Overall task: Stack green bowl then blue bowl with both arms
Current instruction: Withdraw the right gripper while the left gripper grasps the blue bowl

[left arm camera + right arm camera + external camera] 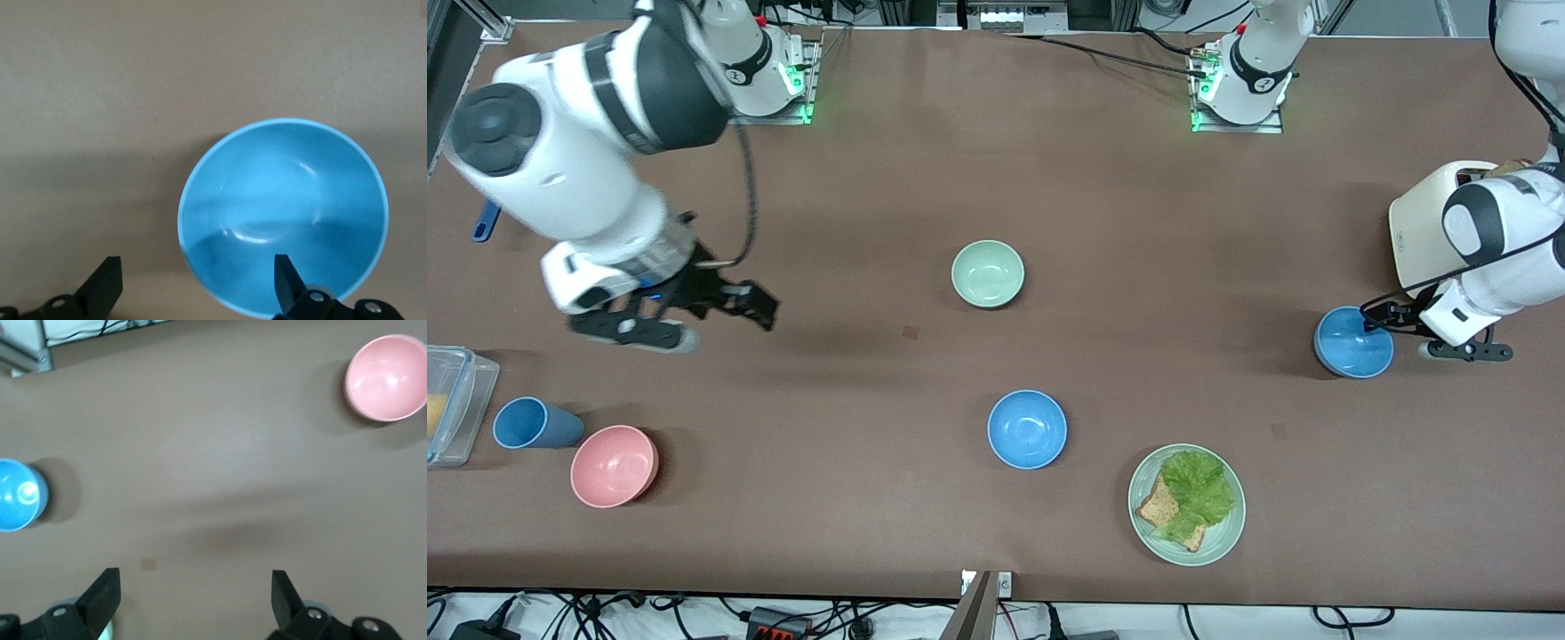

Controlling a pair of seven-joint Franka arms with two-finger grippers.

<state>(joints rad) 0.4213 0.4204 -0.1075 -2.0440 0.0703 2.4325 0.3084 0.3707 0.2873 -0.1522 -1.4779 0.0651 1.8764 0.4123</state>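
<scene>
Green plate (1185, 504): lay nearest the front camera on the surface (996, 178), carrying lettuce and toast.
Pink bowl (614, 465): sat toward the right arm's end, just beside a blue cup (532, 423) lying on its side; a clear container (452, 404) stood at the surface's edge past the cup.
Blue bowl (1027, 428): sat upright near the middle of the surface, nearer the front camera than the green bowl and apart from it.
Second blue bowl (1353, 342): sat toward the left arm's end, under the left tool.
Left tool (1433, 333): was low at the second blue bowl. The left wrist view showed its fingers (287, 283) spread, one over the bowl's inside and one outside the rim; the front view did not show this straddle clearly.
Right tool (703, 320): hung over bare surface toward the right arm's end, fingers (107, 593) spread and holding nothing, as its wrist view showed.
Green bowl (987, 274): sat upright mid-surface, farther from the front camera than the blue bowl, untouched.
White appliance (1427, 222): stood farther back at the left arm's end, partly hidden by the arm.
</scene>
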